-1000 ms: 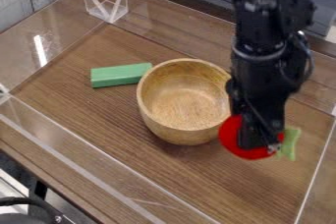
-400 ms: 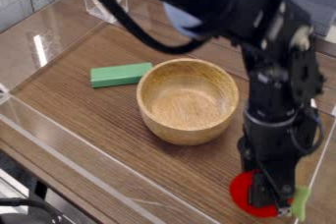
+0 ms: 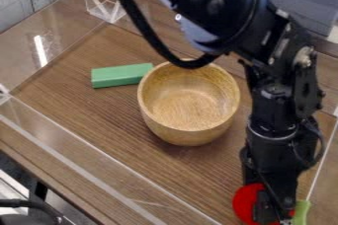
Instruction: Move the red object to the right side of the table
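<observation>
My fingers point(image 3: 279, 209) point almost straight down at the lower right of the view, right over the red object point(image 3: 251, 203). They are dark and run into the dark body of my hand, so I cannot tell whether they stand apart or are pressed on the toy. The red object shows as a bright red round patch at the 9 o'clock side of my fingertips, touching them or all but touching; my hand hides its right half. A thin light-green sliver point(image 3: 301, 211), probably its little leaf, peeks out at the 3 o'clock side of my fingers, at the very bottom edge of the view. The toy sits low on the table point(image 3: 79, 120), near its right end and close to the front edge.

Up from my fingers, my black wrist and arm point(image 3: 264, 61) climb toward 12 o'clock and then bend away toward the upper left, filling much of the upper right of the view.

At about 10 o'clock from my fingers stands the wooden bowl point(image 3: 192, 101), round, upright, light-coloured and with nothing in it. It is near my arm, but apart from the red object. Beyond the bowl, further toward 10 o'clock, lies a flat green rectangular block point(image 3: 122, 74), just beside the bowl's rim on its left.

The brown wood-grain table is edged with clear acrylic walls point(image 3: 46, 56), and a small clear bracket point(image 3: 106, 7) stands at the far corner, up near 11 o'clock.
</observation>
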`<state>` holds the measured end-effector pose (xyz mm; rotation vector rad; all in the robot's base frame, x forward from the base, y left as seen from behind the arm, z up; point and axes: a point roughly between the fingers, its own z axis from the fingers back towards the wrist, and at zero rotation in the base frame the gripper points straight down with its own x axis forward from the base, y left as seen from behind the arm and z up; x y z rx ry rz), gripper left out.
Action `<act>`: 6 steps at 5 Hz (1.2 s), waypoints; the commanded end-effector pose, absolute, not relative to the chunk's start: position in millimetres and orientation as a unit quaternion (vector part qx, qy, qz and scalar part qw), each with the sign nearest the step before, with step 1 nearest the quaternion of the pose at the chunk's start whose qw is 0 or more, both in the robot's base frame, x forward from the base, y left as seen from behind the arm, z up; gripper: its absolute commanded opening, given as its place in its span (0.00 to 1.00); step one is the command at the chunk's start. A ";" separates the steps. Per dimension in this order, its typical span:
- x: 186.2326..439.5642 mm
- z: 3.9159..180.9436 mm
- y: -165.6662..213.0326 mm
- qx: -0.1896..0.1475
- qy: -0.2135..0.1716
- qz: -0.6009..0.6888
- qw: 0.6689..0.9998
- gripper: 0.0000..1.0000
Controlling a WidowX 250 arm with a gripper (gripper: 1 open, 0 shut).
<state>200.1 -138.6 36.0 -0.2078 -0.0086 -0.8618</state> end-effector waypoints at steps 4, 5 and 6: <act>206.9 43.6 -131.1 -0.093 0.014 -0.394 0.914 1.00; 207.2 43.7 -129.8 -0.089 0.019 -0.391 0.916 1.00; 207.4 43.5 -128.8 -0.086 0.023 -0.389 0.917 1.00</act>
